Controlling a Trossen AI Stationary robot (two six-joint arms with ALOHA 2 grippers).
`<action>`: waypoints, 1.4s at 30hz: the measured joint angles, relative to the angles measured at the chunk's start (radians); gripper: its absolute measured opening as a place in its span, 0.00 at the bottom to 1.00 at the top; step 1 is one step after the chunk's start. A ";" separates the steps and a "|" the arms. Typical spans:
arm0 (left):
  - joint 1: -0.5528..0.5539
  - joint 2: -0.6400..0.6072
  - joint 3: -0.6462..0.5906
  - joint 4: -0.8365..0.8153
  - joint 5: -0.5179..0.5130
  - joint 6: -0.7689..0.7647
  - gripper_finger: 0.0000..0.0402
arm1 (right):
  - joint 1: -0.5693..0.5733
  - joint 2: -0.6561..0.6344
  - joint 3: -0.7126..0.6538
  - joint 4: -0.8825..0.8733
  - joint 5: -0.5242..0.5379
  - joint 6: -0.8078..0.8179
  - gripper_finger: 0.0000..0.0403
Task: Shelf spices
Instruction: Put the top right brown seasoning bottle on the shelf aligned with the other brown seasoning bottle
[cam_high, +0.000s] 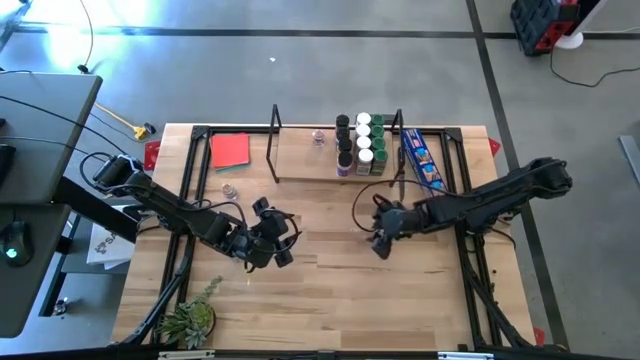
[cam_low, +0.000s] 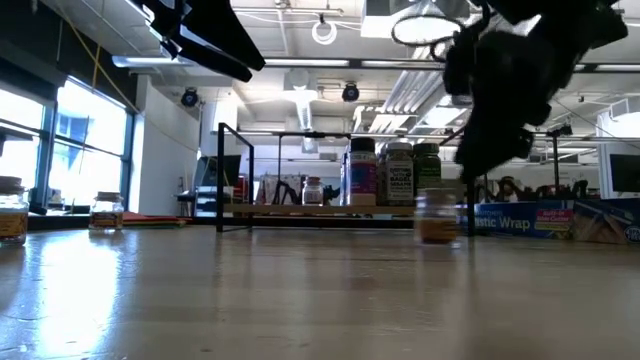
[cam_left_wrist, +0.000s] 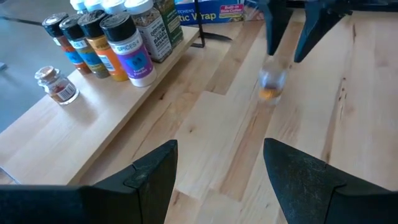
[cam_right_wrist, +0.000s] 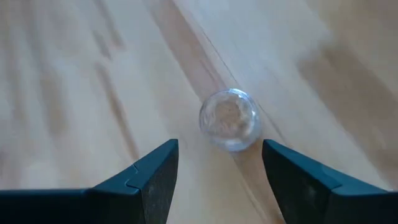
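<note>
Right hand (cam_right_wrist: 214, 171) hovering spread wide above small clear-topped jar (cam_right_wrist: 228, 119), jar in motion directly below fingers, well apart from shelf (cam_high: 300, 160), left hand (cam_high: 275, 240) waiting nearby, open.

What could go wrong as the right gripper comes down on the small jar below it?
1. The right gripper hangs open above the jar, which looks off-centre between the fingers; one finger might tip it.
2. The jar is loose and moving; a nudge could roll it.
3. The left gripper waits open nearby; the arms could crowd each other.
</note>
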 joint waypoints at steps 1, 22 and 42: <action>0.000 0.000 0.000 0.003 0.000 -0.004 0.58 | -0.002 0.000 0.007 0.037 0.004 -0.035 0.56; 0.145 0.457 -0.144 0.963 0.258 0.473 0.60 | 0.363 0.003 0.103 -0.070 0.248 0.122 0.56; 0.201 0.564 -0.068 0.830 0.271 0.304 0.68 | 0.432 0.003 0.102 -0.078 0.336 0.200 0.56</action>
